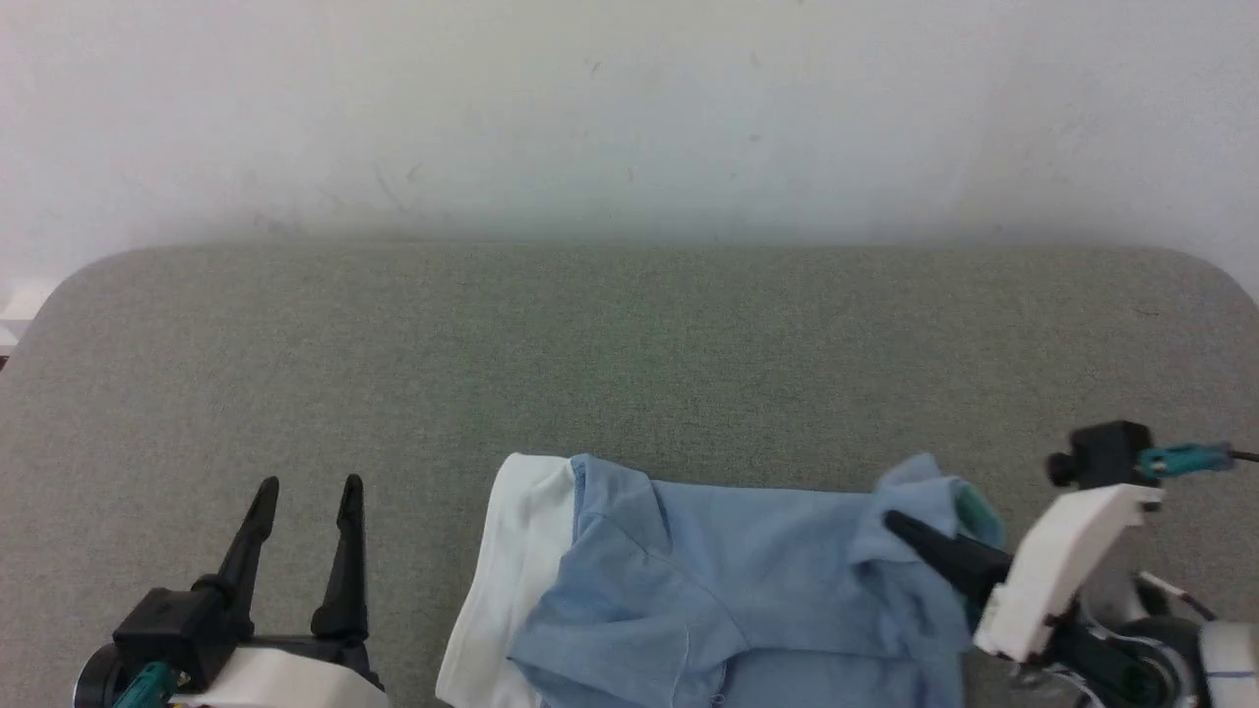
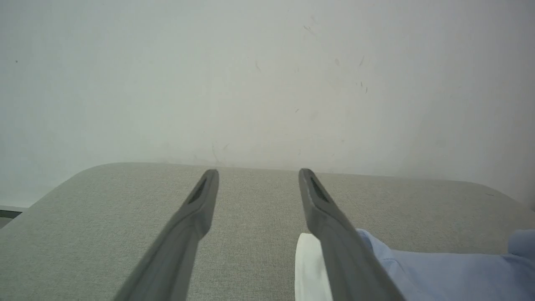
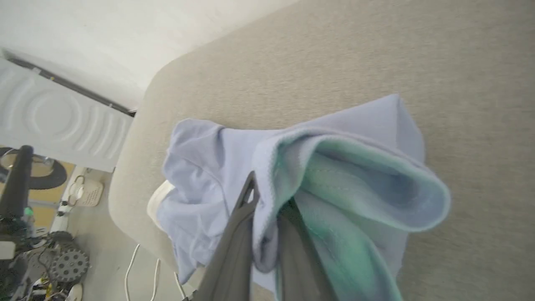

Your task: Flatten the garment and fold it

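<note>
Jaws of the right gripper pinch a raised fold of the garment; the left gripper's stand wide apart, empty. On the grey table, the crumpled light blue garment lies at the near edge, its white part nearest the left gripper.

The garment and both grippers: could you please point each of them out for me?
garment point(image 1: 748, 580), head view, on its blue body fabric.
left gripper point(image 1: 310, 484), head view, in the gap midway between its open fingertips.
right gripper point(image 1: 893, 521), head view, at its fingertips, shut on the garment's raised edge.
</note>
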Controlling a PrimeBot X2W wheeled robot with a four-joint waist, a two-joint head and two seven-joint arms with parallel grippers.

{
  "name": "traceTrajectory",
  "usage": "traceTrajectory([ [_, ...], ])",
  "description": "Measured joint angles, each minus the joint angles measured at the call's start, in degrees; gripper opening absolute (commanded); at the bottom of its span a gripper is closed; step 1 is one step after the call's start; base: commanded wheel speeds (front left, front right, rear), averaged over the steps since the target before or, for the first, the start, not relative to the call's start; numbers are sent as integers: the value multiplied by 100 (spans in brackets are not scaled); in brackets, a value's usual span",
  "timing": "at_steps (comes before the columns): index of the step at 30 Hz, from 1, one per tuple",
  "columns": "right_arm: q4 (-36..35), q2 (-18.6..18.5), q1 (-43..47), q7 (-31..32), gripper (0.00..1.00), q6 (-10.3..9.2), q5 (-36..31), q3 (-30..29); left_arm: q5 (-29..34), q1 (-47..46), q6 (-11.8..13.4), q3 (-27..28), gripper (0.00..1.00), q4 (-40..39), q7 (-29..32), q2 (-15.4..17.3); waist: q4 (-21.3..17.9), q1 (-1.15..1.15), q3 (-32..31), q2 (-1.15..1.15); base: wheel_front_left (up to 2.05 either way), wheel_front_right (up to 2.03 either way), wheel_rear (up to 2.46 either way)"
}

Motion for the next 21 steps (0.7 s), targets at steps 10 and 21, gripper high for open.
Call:
traceTrajectory([
  [10,928,356,-758,-988,0,-1,1146,2269,0,-306,-202,-292,100,185,9,-211,291,0,7,0,0,0,0],
  [21,2971,385,-1968,-2852,100,0,1472,4222,0,-531,-319,-354,100,481,0,-369,735,0,181,0,0,0,0],
])
